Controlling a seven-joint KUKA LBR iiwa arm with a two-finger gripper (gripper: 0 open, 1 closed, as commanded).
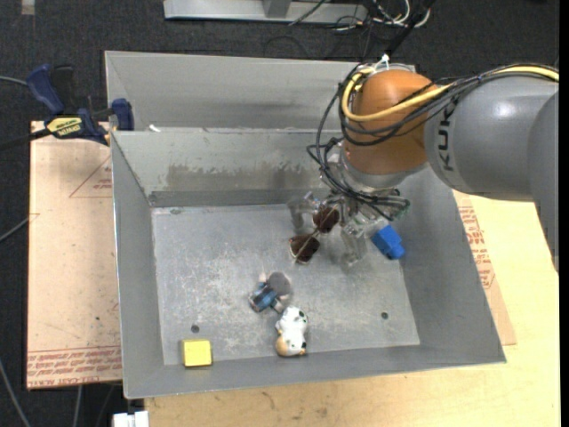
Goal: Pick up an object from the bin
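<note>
Your gripper (333, 228) sits right of centre frame over dark brown sunglasses (307, 243), a blue block (388, 243) just right; you cannot tell whether it's closed.

Dark brown sunglasses (308, 243) lie tilted toward the back of the grey bin (204, 265), right of its middle. Their lenses are low and to the left, and their upper end rises to the gripper (345, 231) directly above. Whether they touch the floor cannot be told. Just to their right a small blue block (388, 243) lies askew. Nearer the front, a little blue-and-grey piece (265, 296) lies just beside a white-and-tan toy (292, 331). A yellow cube (196, 353) sits flat by the front left corner, well apart from the others.
</note>
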